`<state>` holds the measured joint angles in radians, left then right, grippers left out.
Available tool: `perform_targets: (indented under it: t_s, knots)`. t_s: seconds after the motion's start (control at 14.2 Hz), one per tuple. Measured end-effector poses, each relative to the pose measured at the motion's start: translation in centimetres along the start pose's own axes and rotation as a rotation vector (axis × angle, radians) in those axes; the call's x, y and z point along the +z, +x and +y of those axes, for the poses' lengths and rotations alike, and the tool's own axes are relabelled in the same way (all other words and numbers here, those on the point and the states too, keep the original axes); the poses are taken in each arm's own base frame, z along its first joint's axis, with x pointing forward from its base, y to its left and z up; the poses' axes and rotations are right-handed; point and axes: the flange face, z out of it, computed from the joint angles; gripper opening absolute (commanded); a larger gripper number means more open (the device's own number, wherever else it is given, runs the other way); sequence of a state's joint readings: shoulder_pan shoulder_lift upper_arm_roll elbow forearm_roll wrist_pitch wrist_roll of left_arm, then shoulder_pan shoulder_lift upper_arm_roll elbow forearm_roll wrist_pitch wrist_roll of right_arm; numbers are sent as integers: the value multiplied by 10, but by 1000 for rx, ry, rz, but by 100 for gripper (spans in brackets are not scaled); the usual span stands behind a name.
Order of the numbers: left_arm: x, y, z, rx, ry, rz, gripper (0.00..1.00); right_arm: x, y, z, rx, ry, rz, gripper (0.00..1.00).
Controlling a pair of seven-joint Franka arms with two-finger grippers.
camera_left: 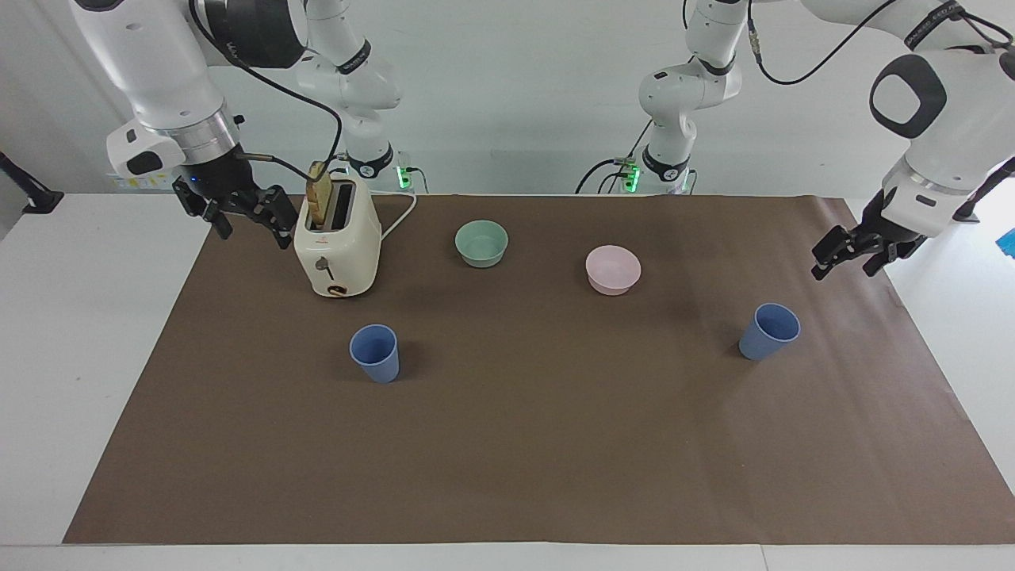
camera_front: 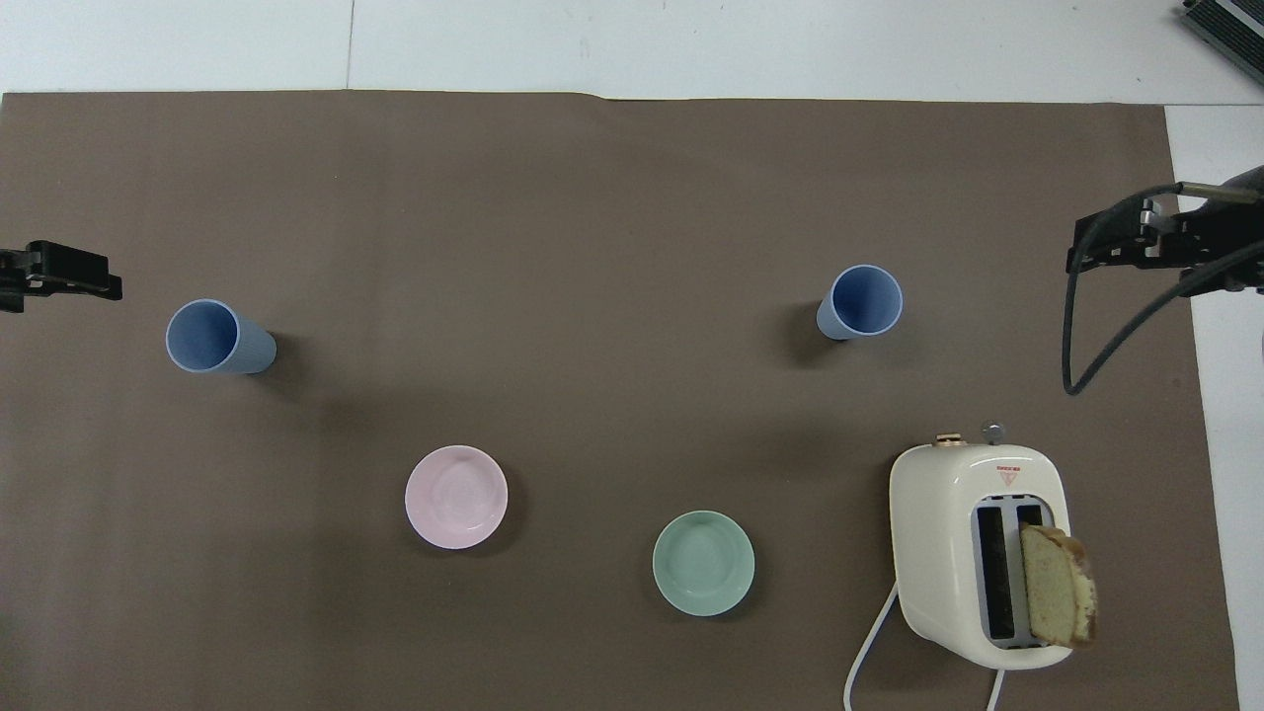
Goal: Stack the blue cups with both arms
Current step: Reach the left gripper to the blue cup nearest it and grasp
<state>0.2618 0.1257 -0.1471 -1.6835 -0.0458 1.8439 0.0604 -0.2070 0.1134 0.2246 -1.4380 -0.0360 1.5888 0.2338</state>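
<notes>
On brown paper [camera_front: 592, 197], white table [camera_left: 79, 317]

One camera faces the robots from high across the brown mat [camera_left: 507, 444]; another looks steeply down; both share it.

Two identical blue cups are seen upright and apart on the brown paper: one cup [camera_left: 375, 353] at eight o'clock of centre in the facing view, the other cup [camera_left: 769, 331] at four o'clock.

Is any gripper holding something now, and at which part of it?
Nothing is held. The left gripper and the right gripper are both open and empty; both blue cups stand untouched on the mat.
</notes>
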Motion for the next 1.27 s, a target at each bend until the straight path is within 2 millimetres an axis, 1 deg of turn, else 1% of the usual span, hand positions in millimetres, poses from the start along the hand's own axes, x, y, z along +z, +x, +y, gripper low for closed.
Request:
perform_targets:
  t_s: [0.14,0.28,0.35,0.49,0.63,0.7,0.77,0.91,1.05,1.12,1.2,1.27]
  knots:
    - [41,3,-15,-24,-5,-22,100,0,0,0,0,0,0,100]
    - [79,-1,-21,-35,-5,-31,100,0,0,0,0,0,0,100]
    - [94,-6,-21,-37,-5,-40,100,0,0,0,0,0,0,100]
    - [109,-13,-21,-39,-6,-57,100,0,0,0,0,0,0,100]
    - [115,-16,-20,-38,-6,-65,100,0,0,0,0,0,0,100]
    - [117,-17,-20,-38,-6,-67,95,0,0,0,0,0,0,100]
    - [120,-18,-19,-40,-7,-73,86,0,0,0,0,0,0,100]
    - [128,-22,-17,-54,-20,-86,63,0,0,0,0,0,0,100]
    - [132,-24,-14,-66,-27,-91,24,0,0,0,0,0,0,100]
    - [133,-24,-13,-72,-33,-91,8,0,0,0,0,0,0,100]
    - [133,-24,-13,-77,-39,-91,0,0,0,0,0,0,0,100]
    - [133,-24,-13,-80,-43,-90,0,0,0,0,0,0,0,100]
